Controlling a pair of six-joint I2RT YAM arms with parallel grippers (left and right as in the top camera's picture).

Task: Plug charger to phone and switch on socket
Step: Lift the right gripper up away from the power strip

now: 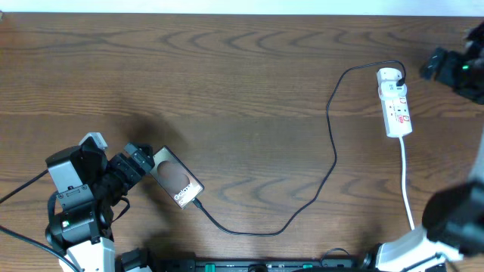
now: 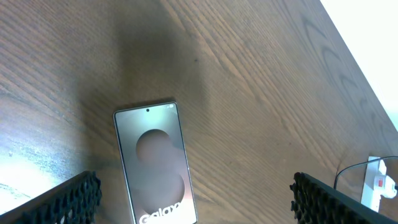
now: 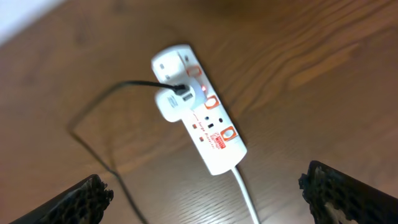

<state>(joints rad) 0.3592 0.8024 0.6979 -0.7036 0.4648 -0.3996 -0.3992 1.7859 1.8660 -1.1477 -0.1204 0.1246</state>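
Ribbed black fingers (image 2: 62,199) of the left end effector (image 2: 198,208) stand spread wide, either side of the phone (image 2: 155,162) and clear of its edges. It lies flat, screen up, at the worktop's (image 1: 227,75) lower left. From its lower end the charger (image 1: 333,151) loops across to a white adapter in the socket (image 3: 199,118), which lies far right with its white cord (image 1: 407,181). Above it the right end effector (image 3: 208,199) hangs equally wide, holding nothing.
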